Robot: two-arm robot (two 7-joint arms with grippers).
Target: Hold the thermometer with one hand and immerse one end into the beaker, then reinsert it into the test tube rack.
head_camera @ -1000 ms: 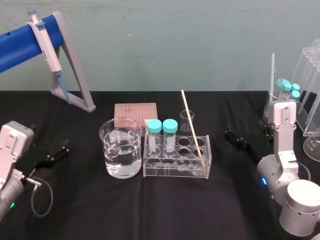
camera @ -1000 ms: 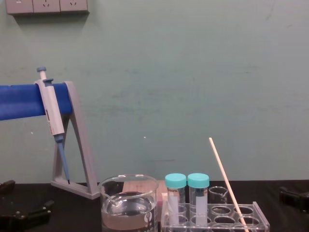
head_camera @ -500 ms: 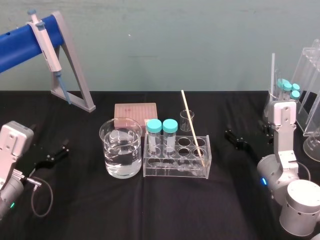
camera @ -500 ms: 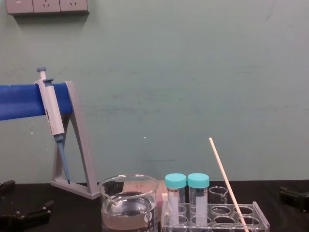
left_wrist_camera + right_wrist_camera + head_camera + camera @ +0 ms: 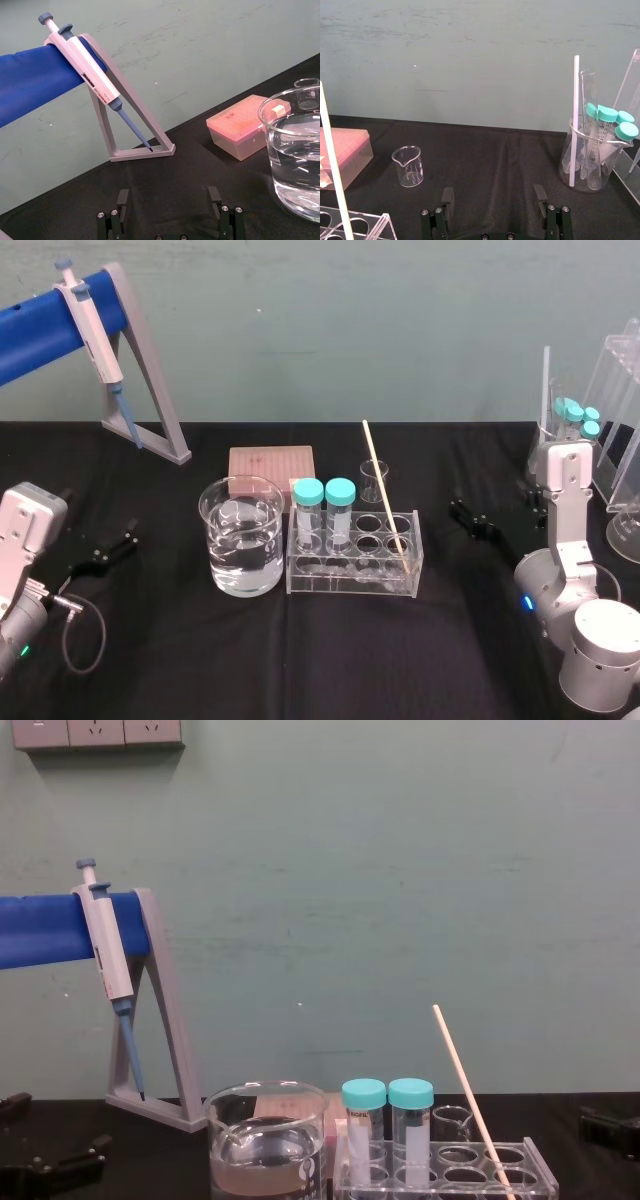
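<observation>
The thermometer (image 5: pixel 385 490) is a thin cream rod that leans in a right-hand hole of the clear test tube rack (image 5: pixel 350 583), with its top tilted back and left. In the chest view the thermometer (image 5: pixel 470 1100) rises above the rack (image 5: pixel 540 1172). The beaker (image 5: pixel 243 535), half full of water, stands just left of the rack. My left gripper (image 5: pixel 118 545) rests open near the table's left side, well short of the beaker (image 5: pixel 295 150). On the right, beyond the rack, my right gripper (image 5: pixel 497 508) is open and holds nothing. The thermometer (image 5: pixel 332 160) shows far to one side of the right gripper (image 5: pixel 493 196).
Two teal-capped tubes (image 5: pixel 323 510) stand in the rack's left holes. Behind are a pink tip box (image 5: pixel 271 465) and a small glass beaker (image 5: pixel 374 478). A pipette (image 5: pixel 95 335) hangs on the grey-and-blue stand (image 5: pixel 150 390) at back left. A flask with tubes (image 5: pixel 592 160) stands at the right.
</observation>
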